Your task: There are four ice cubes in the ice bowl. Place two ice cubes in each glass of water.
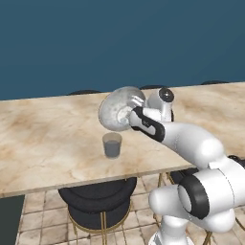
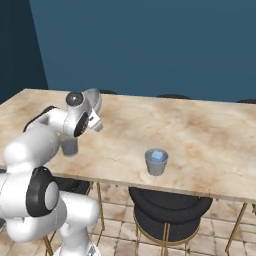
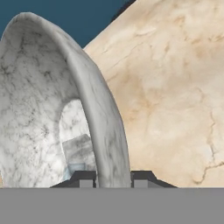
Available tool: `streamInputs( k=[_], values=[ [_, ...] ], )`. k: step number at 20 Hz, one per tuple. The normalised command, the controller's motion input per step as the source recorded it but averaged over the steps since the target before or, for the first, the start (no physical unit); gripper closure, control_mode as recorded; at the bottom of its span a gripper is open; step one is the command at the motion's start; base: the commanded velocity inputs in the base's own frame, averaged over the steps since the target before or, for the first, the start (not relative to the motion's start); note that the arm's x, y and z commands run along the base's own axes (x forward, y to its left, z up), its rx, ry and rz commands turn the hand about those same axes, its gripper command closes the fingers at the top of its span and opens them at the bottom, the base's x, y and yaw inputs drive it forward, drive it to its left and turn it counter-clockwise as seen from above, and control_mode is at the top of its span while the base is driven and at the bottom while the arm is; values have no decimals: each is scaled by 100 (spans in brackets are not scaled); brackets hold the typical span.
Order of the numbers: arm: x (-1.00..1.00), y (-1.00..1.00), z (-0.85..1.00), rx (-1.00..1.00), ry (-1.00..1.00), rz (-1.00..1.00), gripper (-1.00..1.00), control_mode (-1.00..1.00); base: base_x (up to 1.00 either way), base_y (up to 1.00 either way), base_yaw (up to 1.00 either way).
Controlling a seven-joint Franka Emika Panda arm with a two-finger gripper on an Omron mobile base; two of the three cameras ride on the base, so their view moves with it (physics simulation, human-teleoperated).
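Note:
My gripper [image 1: 131,114] is shut on the rim of the ice bowl [image 1: 116,108], a pale mottled stone-like bowl held tipped on edge above the table. In the hand view the bowl's rim [image 3: 105,131] runs between my fingertips, and a small light-blue ice cube [image 3: 75,169] lies low inside it. One grey-blue glass of water [image 1: 112,145] stands just below the tilted bowl. The other glass [image 2: 156,161] stands to the right near the table's front edge, with a light-blue ice cube [image 2: 158,155] showing in it. My arm partly hides the nearer glass [image 2: 70,146] in the right base view.
The long marble table [image 1: 43,139] runs across both base views, its front edge close to the glasses. Black round stools with gold legs [image 1: 98,203] [image 2: 167,210] stand under that edge. A dark blue wall rises behind the table.

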Motion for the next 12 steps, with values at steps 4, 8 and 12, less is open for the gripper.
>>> streamInputs(
  k=[4, 8, 12],
  values=[
    [0, -9, 0, -2, -17, 10, 100, -100, 0, 0, 0],
    [0, 8, -3, -11, -2, 3, 100, -100, 0, 0, 0],
    [0, 0, -11, -20, 0, 2, 100, -100, 0, 0, 0]
  ],
)
